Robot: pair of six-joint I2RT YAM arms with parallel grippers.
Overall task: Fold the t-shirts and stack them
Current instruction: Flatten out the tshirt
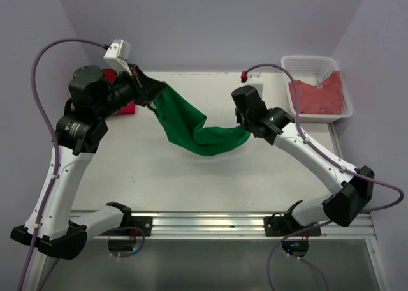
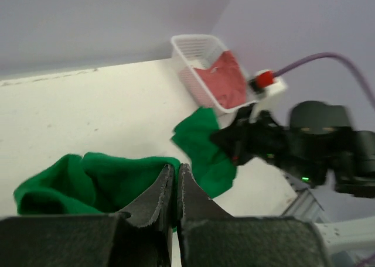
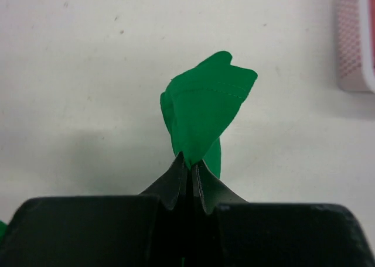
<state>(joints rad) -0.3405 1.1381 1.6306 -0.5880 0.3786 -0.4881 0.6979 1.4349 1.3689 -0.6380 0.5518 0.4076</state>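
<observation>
The bright green t-shirt [image 1: 191, 128] hangs stretched between both grippers above the table, sagging in the middle. My left gripper [image 1: 153, 98] is shut on its left end; in the left wrist view the green cloth [image 2: 88, 182] bunches behind the closed left gripper [image 2: 176, 168]. My right gripper [image 1: 244, 130] is shut on the other end; in the right wrist view a green corner [image 3: 205, 106] sticks out from the closed right gripper [image 3: 188, 160]. A red t-shirt [image 1: 319, 93] lies in the basket. Another red piece [image 1: 125, 108] shows under the left arm.
The white lattice basket [image 1: 312, 64] stands at the back right of the table and also shows in the left wrist view [image 2: 196, 50]. Purple walls close in on the back and sides. The table's metal rail [image 1: 210, 224] runs along the near edge.
</observation>
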